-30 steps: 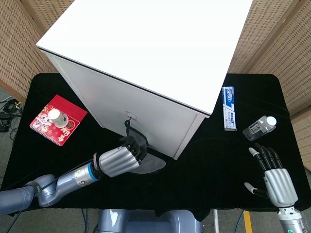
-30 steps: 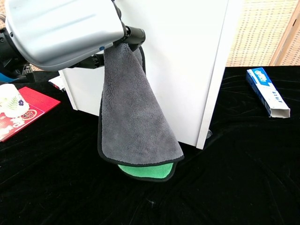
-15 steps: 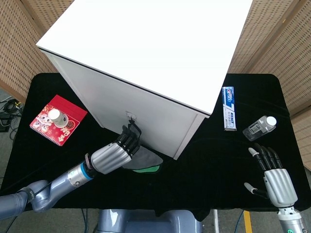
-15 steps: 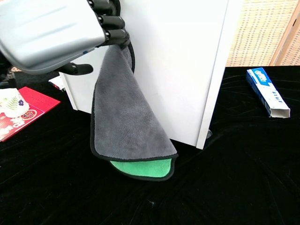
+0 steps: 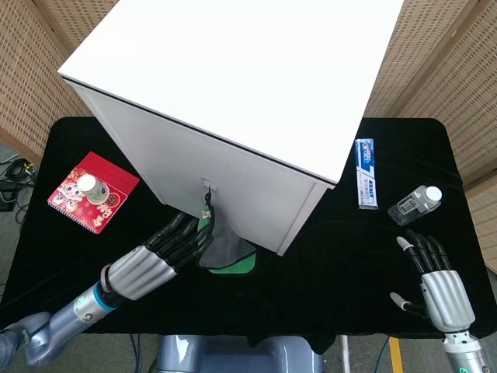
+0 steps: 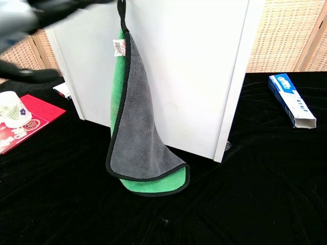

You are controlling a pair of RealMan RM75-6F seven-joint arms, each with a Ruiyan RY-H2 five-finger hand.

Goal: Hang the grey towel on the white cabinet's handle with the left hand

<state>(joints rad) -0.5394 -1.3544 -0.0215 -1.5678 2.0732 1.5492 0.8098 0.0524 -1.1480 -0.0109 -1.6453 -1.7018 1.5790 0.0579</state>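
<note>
Plush cloth against smooth painted panels

The grey towel (image 6: pixel 140 138) is soft, napped fabric with a green fleecy underside and black stitched edging; the white cabinet (image 6: pixel 194 66) looks smooth and matt; the tablecloth (image 6: pixel 255 204) is black velvety cloth; the left hand (image 5: pixel 151 260) has brushed silvery metal shells and black fingers.

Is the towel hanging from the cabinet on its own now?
Apparently yes: the grey towel dangles by its loop against the white cabinet, left hand open beside it.
</note>
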